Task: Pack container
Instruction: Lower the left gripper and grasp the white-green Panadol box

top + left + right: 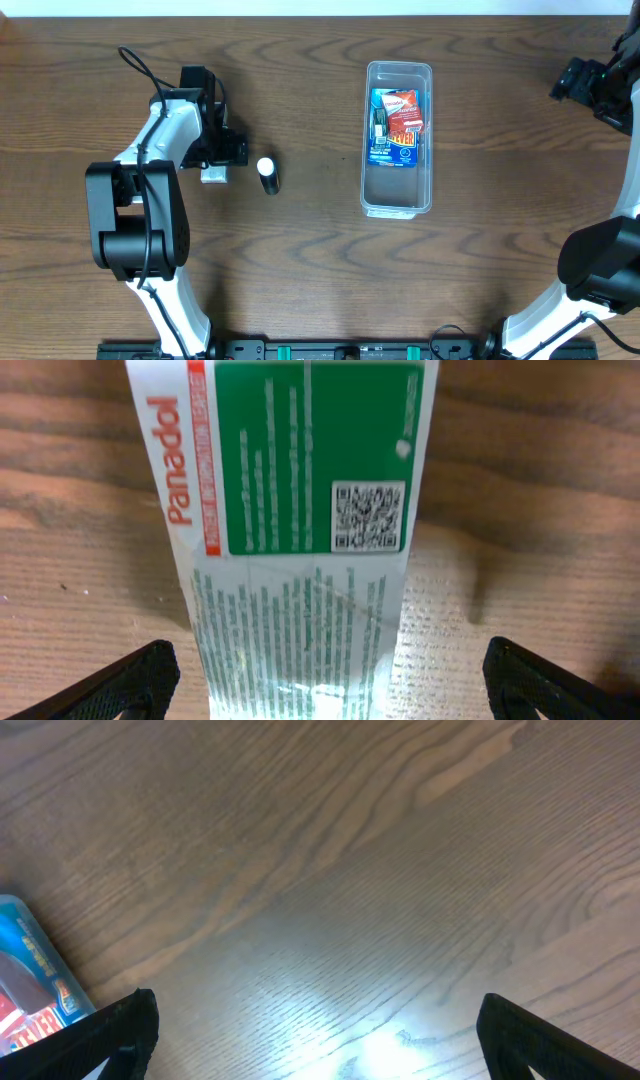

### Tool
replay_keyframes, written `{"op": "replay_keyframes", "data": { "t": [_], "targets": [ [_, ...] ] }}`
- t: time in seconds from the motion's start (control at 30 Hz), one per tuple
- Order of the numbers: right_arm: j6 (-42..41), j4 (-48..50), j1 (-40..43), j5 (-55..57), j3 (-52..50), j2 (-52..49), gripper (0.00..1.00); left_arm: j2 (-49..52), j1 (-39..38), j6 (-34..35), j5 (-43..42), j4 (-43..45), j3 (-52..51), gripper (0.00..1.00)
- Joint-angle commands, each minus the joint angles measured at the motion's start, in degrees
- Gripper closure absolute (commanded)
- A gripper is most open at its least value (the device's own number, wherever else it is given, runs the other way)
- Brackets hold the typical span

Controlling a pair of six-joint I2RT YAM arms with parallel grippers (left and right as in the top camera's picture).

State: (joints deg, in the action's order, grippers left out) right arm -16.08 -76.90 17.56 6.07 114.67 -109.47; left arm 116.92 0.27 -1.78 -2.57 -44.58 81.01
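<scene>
We find the left claw (330, 685) wide open, its fingers standing to either side of a Panadol box (300, 510) that lies flat on the counter (300, 60). The right claw (315, 1035) is likewise open, holding nothing, above the counter's far right. The container (397, 195) rests right of centre, well apart from both claws, with a blue packet (385, 140) and a red packet (406, 118) toward its far end.

Robot lab: arms (140, 215) at a wooden table (310, 270).
</scene>
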Motion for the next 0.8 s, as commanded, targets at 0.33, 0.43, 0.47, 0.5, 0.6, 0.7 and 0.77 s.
{"op": "replay_keyframes", "data": {
  "t": [0.33,0.43,0.47,0.5,0.6,0.7,0.77],
  "targets": [
    [0.28,-0.07,0.11,0.37,-0.09,-0.09,0.01,1.09,0.31,-0.79,0.68,1.20,-0.33,0.02],
    [0.28,-0.07,0.11,0.37,-0.09,-0.09,0.01,1.09,0.33,-0.81,0.70,1.20,-0.33,0.02],
    [0.28,-0.07,0.11,0.37,-0.09,-0.09,0.01,1.09,0.31,-0.81,0.70,1.22,-0.33,0.02],
    [0.28,-0.07,0.11,0.37,-0.09,-0.09,0.01,1.09,0.31,-0.79,0.70,1.22,-0.33,0.02],
    [0.28,-0.07,0.11,0.37,-0.09,-0.09,0.01,1.14,0.31,-0.81,0.70,1.22,-0.33,0.02],
    [0.28,-0.07,0.11,0.37,-0.09,-0.09,0.01,1.40,0.31,-0.81,0.70,1.22,-0.33,0.02],
    [0.28,-0.07,0.11,0.37,-0.09,-0.09,0.01,1.75,0.31,-0.81,0.70,1.22,-0.33,0.02]
  ]
}}
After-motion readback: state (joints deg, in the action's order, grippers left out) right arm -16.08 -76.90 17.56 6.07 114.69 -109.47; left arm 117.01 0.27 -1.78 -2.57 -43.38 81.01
